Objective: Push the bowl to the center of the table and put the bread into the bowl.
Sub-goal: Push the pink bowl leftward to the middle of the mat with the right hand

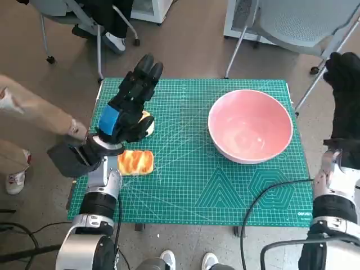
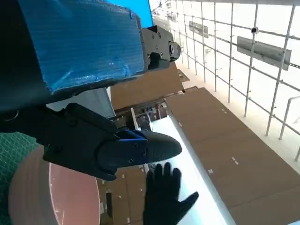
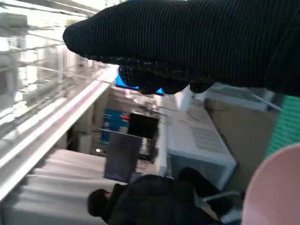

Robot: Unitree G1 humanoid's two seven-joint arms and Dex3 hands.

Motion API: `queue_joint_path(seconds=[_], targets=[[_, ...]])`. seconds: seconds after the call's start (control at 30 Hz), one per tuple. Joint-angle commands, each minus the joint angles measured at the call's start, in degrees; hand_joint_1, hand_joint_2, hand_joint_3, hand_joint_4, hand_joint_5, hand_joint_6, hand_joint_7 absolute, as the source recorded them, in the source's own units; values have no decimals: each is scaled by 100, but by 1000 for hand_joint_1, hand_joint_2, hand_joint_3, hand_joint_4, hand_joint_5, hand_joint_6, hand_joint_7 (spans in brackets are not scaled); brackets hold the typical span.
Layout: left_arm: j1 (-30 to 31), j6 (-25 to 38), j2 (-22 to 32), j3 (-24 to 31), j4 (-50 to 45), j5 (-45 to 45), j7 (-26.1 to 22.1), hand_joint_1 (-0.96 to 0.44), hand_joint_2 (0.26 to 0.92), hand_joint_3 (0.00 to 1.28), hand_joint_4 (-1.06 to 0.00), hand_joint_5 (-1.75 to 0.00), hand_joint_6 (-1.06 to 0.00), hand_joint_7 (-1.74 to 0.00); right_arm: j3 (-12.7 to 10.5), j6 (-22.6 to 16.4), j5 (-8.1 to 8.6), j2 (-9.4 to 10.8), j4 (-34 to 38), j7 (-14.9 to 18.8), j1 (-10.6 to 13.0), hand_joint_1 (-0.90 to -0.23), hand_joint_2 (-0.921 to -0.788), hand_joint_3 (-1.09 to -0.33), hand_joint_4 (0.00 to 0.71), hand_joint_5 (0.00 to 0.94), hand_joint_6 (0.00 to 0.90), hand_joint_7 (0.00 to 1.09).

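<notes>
Head view: left hand hovers unclenched, empty, bread just beneath its wrist. Right hand hangs open beside the bowl; a hard shove risks overshooting centre.

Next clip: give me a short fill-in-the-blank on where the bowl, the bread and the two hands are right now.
1. The pink bowl holds ____.
2. The bread lies on the green ____, apart from the bowl.
3. The left hand is raised above the table's ____ side, holding nothing.
4. The right hand, beyond the table's right edge, wears a black ____.

Missing words: nothing; mat; left; glove
</notes>
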Motion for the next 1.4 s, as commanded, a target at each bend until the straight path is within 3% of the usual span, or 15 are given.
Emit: queue_joint_path(seconds=[0.03,0.43,0.63,1.0,1.4], targets=[[15,-14,36,19,-97,8,40,-722,921,412,1,1,-118,-26,10,253,-65,-70,280,-12,-35,-756,-921,-777,162,2,111,267],[99,21,104,14,-258,7,80,-716,921,418,1,1,-117,-26,19,646,-98,-35,578,24,-61,-663,-921,-851,159,0,131,226],[141,40,128,10,-342,12,106,-708,921,420,1,1,-115,-26,-24,914,-90,4,673,24,-75,-708,-921,-841,151,0,135,209],[196,96,181,28,-436,-10,118,-702,921,426,1,1,-111,-25,-35,1392,-164,62,770,-147,-80,-646,-921,-879,154,2,153,178],[273,237,188,52,-588,-77,117,-705,921,404,-4,-2,-128,-37,-41,1701,-259,142,825,-270,-26,-658,-921,-906,162,4,159,152]])
